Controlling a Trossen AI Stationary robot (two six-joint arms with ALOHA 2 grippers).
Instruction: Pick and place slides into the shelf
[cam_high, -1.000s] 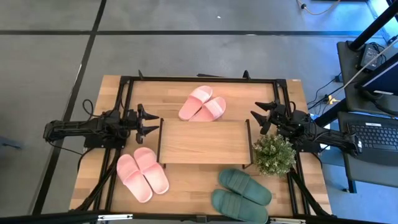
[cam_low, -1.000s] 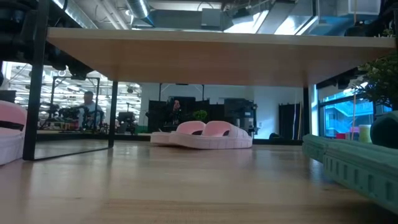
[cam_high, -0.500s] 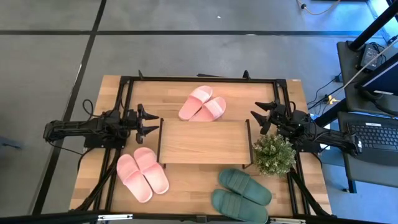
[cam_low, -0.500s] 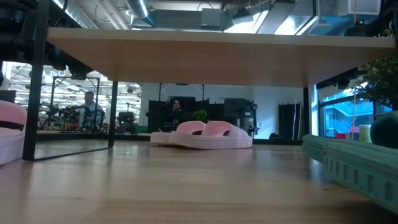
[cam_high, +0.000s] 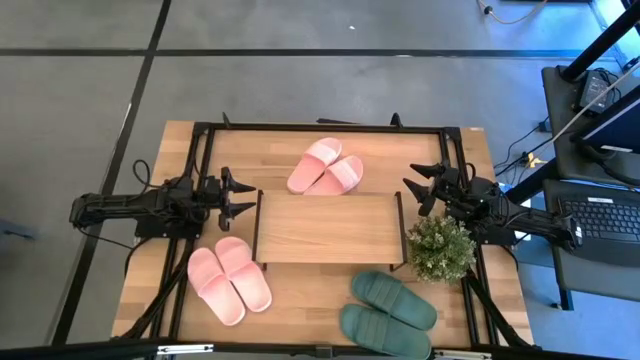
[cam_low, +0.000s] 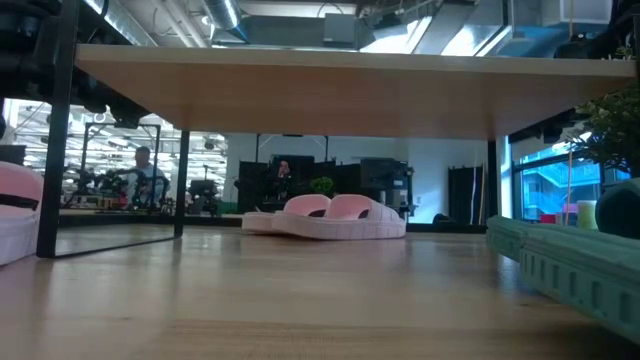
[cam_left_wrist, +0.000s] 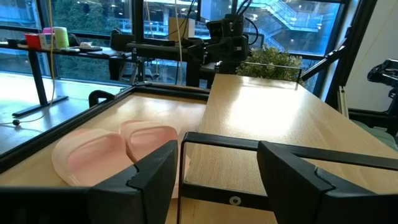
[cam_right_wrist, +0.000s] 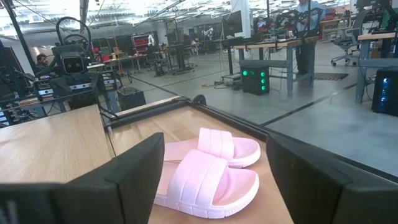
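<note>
Lying nearest the front edge of the tabletop (cam_high: 290, 305) are two of the three pairs of slides: the dark green pair (cam_high: 387, 313) to the right and one light pink pair (cam_high: 229, 279) to the left. Between them and farther back stands the single shelf (cam_high: 328, 228), its wooden top board bare. A small potted plant (cam_high: 440, 248) sits just beside its right end. The left hand (cam_high: 240, 198) hovers at the shelf's left end, fingers spread and gripping nothing; the right hand (cam_high: 418, 190) hovers at the right end, likewise spread and empty. Beyond the shelf lies the second light pink pair (cam_high: 325, 168).
</note>
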